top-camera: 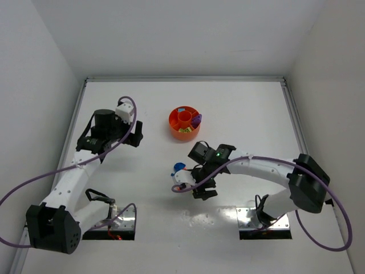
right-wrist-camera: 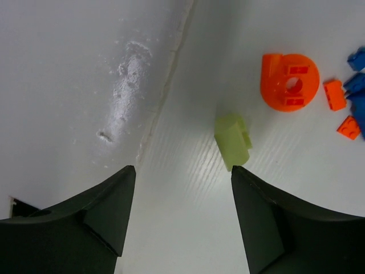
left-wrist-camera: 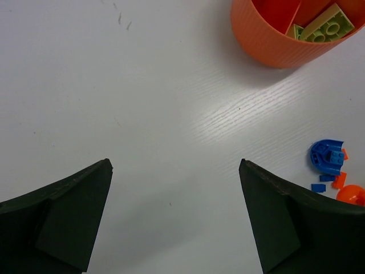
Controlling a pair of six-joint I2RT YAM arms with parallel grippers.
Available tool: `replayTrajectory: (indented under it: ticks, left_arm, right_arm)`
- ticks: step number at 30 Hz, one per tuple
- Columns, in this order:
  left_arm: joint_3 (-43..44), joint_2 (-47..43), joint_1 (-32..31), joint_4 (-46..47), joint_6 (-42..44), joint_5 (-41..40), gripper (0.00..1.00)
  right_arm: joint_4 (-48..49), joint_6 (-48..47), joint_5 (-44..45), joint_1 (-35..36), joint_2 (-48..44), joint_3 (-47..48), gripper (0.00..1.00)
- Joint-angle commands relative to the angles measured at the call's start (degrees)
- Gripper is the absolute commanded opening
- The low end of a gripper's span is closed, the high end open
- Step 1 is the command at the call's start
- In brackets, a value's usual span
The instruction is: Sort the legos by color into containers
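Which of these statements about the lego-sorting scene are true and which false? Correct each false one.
1. The right pincer is shut on a brick. False: it is open, and the pale yellow-green brick lies loose on the table.
2. The orange tray holds a yellow-green piece. True.
3. The round orange piece sits in the tray. False: it lies on the table.
4. The left pincer is open and empty. True.

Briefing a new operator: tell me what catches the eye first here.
The round orange tray stands out near the top view's centre, yellow-green bricks in one section. A pale yellow-green piece lies just ahead of the open right gripper, near a round orange piece.
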Motion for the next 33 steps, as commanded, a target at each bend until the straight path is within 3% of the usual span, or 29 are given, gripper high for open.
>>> replayTrajectory:
  ticks: [1, 20, 28, 30, 33]
  left_arm:
    - [0.8, -2.3, 0.7, 0.1, -0.1, -0.5, 1.0]
    - [-0.2, -2.3, 0.7, 0.6, 1.0, -1.0, 1.0]
    - [-0.8, -2.3, 0.7, 1.1, 1.0, -1.0, 1.0]
    - [-0.8, -2.3, 0.7, 1.1, 1.0, -1.0, 1.0]
    - [-1.3, -2.3, 0.7, 1.1, 1.0, -1.0, 1.0]
  right_arm:
    - [7.4, 0.9, 0.2, 2.1, 0.0, -0.7, 0.68]
    - [16.2, 3.0, 8.0, 3.9, 5.9, -4.3, 0.54]
    - [19.3, 4.6, 9.1, 3.9, 6.5, -4.8, 0.3]
    - [19.8, 6.2, 9.8, 3.9, 7.1, -4.2, 0.3]
    - [17.7, 6.8, 10.4, 3.9, 7.7, -2.9, 0.42]
